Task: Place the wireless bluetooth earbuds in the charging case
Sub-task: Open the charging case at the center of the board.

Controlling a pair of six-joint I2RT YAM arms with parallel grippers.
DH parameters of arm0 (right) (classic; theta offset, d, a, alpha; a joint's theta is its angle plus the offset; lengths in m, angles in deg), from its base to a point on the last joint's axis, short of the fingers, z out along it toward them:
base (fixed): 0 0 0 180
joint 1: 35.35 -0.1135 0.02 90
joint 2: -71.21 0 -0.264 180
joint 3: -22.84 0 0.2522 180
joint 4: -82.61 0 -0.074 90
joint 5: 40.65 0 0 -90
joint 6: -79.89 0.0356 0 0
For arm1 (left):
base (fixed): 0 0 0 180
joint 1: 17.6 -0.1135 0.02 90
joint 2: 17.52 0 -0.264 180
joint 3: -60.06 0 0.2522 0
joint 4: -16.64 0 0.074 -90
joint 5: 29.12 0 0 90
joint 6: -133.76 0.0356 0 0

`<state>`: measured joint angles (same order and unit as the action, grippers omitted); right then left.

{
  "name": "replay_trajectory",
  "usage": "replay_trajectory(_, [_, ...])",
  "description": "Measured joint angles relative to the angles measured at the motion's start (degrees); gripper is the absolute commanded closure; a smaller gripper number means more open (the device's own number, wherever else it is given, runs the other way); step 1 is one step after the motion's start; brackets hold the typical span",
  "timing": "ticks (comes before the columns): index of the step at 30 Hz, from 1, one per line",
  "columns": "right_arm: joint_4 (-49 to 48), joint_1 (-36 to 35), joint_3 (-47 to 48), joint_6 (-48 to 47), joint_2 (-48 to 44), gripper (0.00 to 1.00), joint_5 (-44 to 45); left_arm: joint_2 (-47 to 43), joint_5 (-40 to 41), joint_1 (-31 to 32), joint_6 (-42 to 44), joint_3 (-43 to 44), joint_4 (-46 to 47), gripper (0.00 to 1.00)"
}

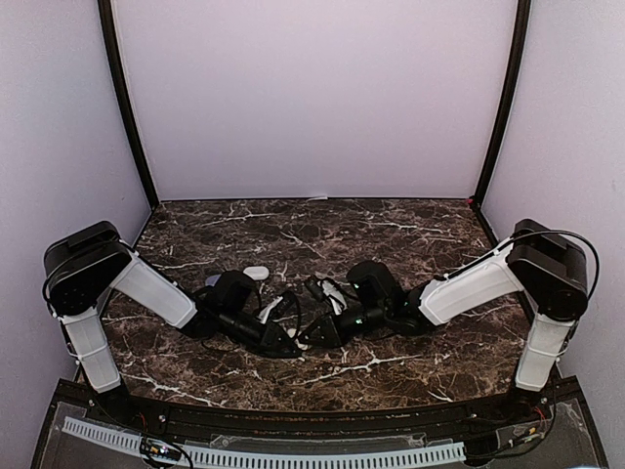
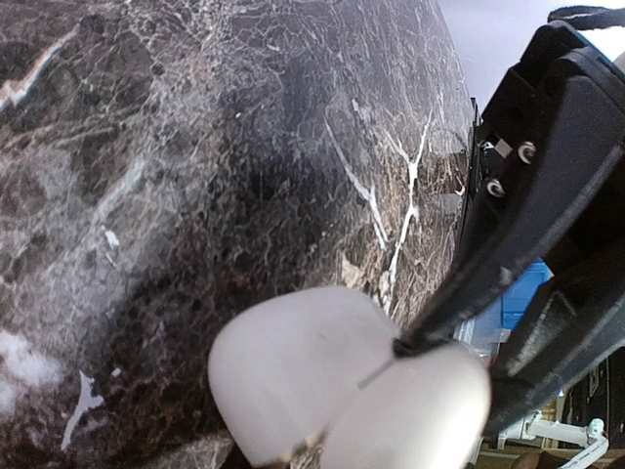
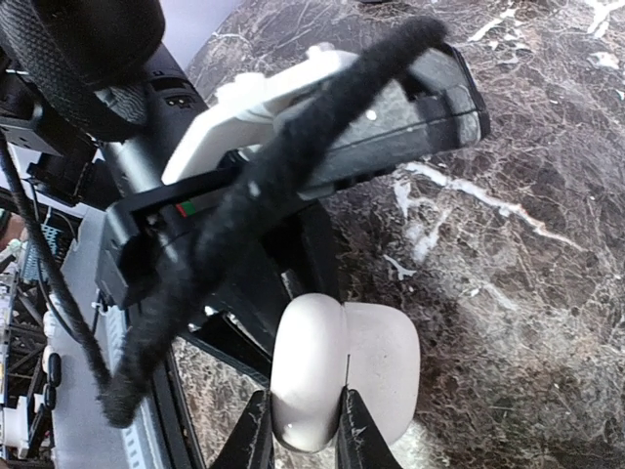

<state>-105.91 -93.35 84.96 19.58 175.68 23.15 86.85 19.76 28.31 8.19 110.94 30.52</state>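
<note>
White rounded plastic charging case (image 3: 344, 363), clenched by left fingers (image 3: 311, 256), probably wanted right fingers (image 3: 256, 435), pinching its six-o'clock lobe, to part the seam gently without twisting.

White-and-black arms (image 1: 156, 288), fuzzy black cable (image 3: 264, 186)

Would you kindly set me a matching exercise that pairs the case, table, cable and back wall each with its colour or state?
Things:
1. case
2. table
3. cable
4. back wall

Colour or state:
a. pale lilac
b. black and fuzzy
c. white, held by the right gripper
d. dark marble with white veins

Pairs: 1-c, 2-d, 3-b, 4-a
</note>
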Motion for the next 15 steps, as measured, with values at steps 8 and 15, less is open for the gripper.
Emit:
replay_trajectory(8, [-2.05,0.57,-0.57,2.56,0.02,0.82,-2.08,0.02,0.0,0.0,0.2,0.13,-0.31,0.83])
replay_trajectory(15, [-7.65,3.56,-4.17,7.74,0.83,0.84,-6.88,-0.02,0.72,0.13,0.24,0.33,-0.26,0.83])
